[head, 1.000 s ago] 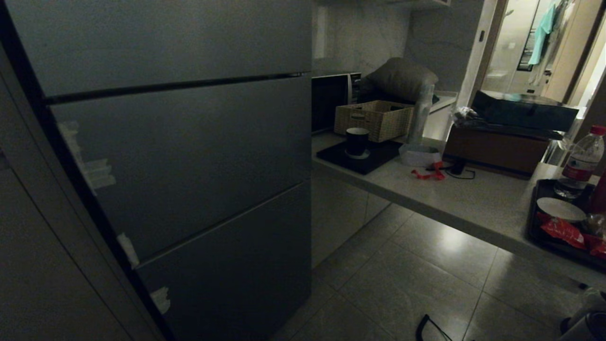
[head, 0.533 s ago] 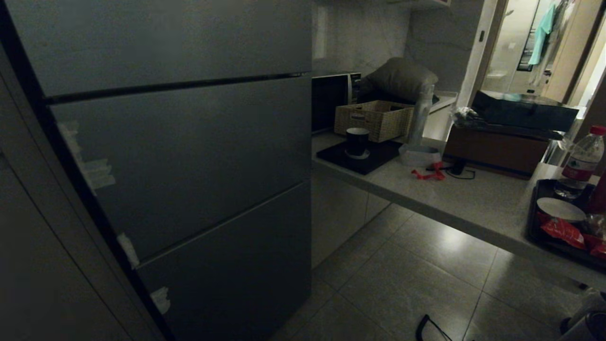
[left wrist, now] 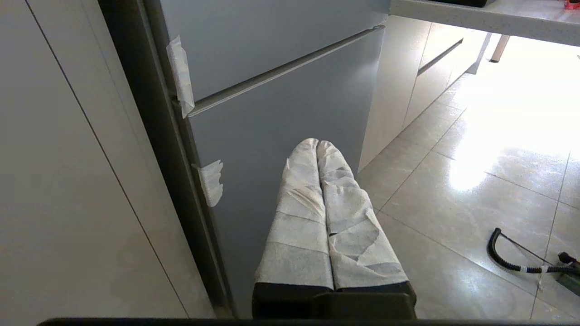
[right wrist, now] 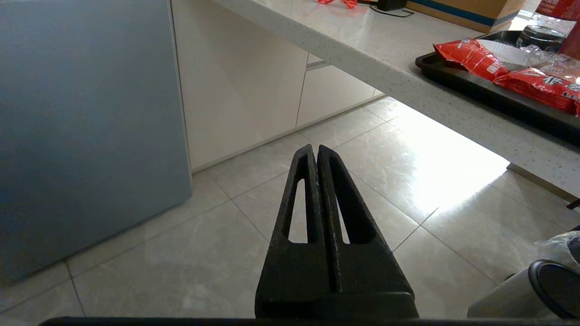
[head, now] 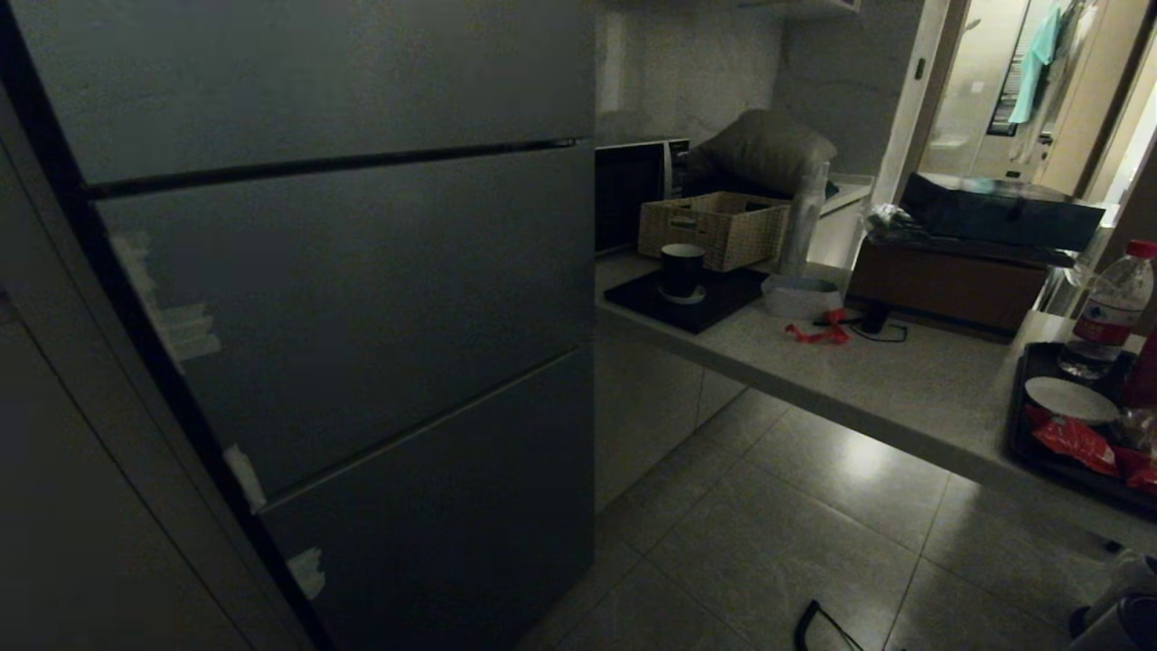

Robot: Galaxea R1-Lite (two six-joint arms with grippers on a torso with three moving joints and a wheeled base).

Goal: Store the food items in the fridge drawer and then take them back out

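The grey fridge [head: 343, 298] fills the left of the head view with all its doors shut, so the fridge drawer is hidden. Two red food items [head: 1074, 443] lie on a black tray [head: 1020, 425] on the counter at the far right; the right wrist view shows them too [right wrist: 471, 55]. My left gripper [left wrist: 317, 143], its fingers [left wrist: 299, 213] wrapped in white tape, is shut and empty in front of the lower fridge door [left wrist: 290, 113]. My right gripper [right wrist: 316, 147] is shut and empty above the floor tiles, below the counter edge. Neither gripper shows in the head view.
The counter [head: 868, 380] runs from the fridge to the right, carrying a black mug [head: 681, 269], a wicker basket [head: 714, 228], a clear bottle [head: 1110, 312] and a white plate [head: 1071, 400]. White cabinets [right wrist: 235, 90] stand below it. A black cable [left wrist: 503, 253] lies on the floor.
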